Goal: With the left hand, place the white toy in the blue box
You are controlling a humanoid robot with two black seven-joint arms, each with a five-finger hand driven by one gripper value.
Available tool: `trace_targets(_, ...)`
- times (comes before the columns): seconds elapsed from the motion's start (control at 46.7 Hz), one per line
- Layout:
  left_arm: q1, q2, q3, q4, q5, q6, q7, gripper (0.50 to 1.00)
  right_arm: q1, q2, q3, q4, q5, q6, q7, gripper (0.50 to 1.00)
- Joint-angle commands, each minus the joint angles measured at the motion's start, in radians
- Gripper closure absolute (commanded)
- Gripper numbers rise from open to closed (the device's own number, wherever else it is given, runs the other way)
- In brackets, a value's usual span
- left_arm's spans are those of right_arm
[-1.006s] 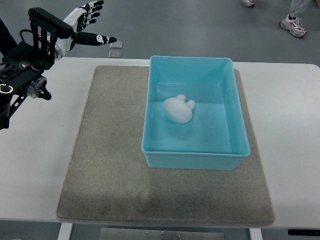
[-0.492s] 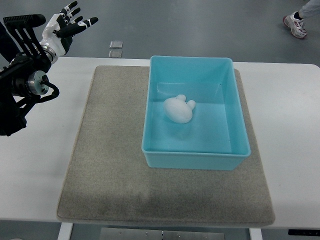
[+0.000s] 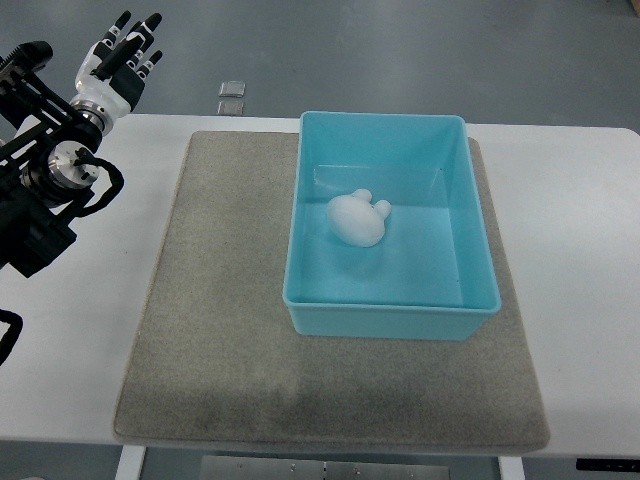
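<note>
The white toy, a rounded figure with two small ears, lies inside the blue box near the middle of its floor. The box stands on the right half of a grey mat. My left hand is far from it, raised over the table's far left corner, fingers stretched out and holding nothing. Its black arm runs down the left edge. The right arm does not show.
The mat lies on a white table. Two small square floor plates sit beyond the table's far edge on the grey floor.
My left hand has drawn back to the left and turned, its fingers going from pointing right to pointing up and away. The toy and box have stayed still. The person's shoes have left the view.
</note>
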Motion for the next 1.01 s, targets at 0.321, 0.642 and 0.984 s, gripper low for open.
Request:
trace_targets(0.321, 0.011, -0.059, -0.014, 0.017, -0.004, -0.061, -0.015, 0.508, 0.0, 0.0, 0.0, 0.0, 0.001, 0.0, 0.0, 0.564)
trace_targets(0.642, 0.007, -0.065, -0.014, 0.019, 0.008, -0.061, -0.018, 0.508, 0.0, 0.0, 0.0, 0.0, 0.001, 0.0, 0.0, 0.564)
trace_targets(0.984, 0.009, -0.065, -0.012, 0.019, 0.01, -0.063, -0.018, 0.506, 0.0, 0.0, 0.0, 0.0, -0.001, 0.0, 0.0, 0.564)
